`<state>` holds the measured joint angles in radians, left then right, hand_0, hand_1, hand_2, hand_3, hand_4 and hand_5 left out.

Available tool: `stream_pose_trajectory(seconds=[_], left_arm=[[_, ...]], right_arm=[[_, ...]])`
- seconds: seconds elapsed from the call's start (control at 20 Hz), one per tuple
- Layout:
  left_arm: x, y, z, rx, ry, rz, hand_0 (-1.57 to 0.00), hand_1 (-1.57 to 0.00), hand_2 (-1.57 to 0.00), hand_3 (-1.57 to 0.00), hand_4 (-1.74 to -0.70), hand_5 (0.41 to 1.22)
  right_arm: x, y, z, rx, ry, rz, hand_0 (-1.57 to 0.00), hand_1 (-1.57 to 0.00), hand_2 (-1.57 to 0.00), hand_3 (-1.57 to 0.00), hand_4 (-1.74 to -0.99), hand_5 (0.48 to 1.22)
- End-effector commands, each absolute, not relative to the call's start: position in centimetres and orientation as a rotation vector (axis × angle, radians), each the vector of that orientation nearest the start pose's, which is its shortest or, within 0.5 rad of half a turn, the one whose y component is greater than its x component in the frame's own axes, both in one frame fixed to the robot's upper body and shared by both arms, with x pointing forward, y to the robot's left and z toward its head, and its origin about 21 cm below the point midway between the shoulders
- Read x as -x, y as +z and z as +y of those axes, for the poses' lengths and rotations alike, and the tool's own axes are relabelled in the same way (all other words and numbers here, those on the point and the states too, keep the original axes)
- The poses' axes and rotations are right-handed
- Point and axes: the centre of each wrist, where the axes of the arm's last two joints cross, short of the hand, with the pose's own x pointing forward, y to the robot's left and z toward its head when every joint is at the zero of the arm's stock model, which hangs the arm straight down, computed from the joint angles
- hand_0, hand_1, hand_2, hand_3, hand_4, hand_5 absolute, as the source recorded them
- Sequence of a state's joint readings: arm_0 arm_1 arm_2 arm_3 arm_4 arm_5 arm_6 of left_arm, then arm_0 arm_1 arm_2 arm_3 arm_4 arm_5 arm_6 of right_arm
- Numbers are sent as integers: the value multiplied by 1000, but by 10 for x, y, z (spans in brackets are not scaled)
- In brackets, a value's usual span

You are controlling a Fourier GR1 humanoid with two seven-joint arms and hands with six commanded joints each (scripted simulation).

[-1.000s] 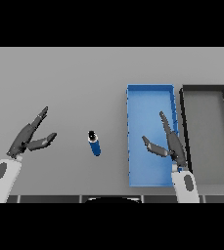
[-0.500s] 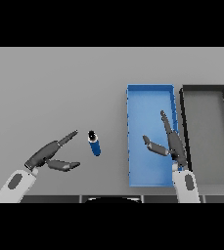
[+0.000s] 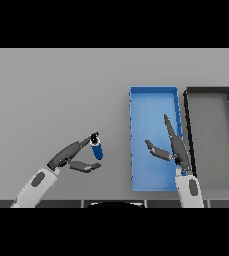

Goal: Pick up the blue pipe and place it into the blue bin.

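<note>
The left hand (image 3: 70,156) has swung in across the table (image 3: 46,90) to the blue pipe (image 3: 96,148), fingers spread about it but not yet closed, near the blue bin's (image 3: 153,90) left wall, so grasping comes next

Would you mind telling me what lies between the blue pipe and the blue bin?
Nothing: in the head view, only bare grey table separates the blue pipe from the blue bin.

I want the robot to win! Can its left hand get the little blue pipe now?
Probably yes. The left hand is right beside the blue pipe, its fingers open and reaching to the pipe's top end, thumb below. Nothing lies between them on the table.
</note>
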<state>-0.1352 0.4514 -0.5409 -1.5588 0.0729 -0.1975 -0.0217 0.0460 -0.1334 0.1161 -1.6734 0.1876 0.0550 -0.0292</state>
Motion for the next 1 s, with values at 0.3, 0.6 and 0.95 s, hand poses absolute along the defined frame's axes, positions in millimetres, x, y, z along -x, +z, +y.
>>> stream_pose_trajectory(seconds=[0.3,0.6,0.95], left_arm=[[-255,-20,181,285,-845,-1432,1,1,1,1,-1104,497],[-262,-23,162,426,-740,-1456,1,-118,-269,-202,-1217,635],[-253,-25,140,504,-683,-1494,-1099,-1190,-1246,-1196,-1588,1078]], right_arm=[[-234,17,-236,111,373,-1650,1,1,1,1,-1200,547],[-233,14,-239,127,374,-1644,1,1,1,1,-1188,556],[-234,14,-241,135,386,-1643,1,1,1,1,-1179,561]])
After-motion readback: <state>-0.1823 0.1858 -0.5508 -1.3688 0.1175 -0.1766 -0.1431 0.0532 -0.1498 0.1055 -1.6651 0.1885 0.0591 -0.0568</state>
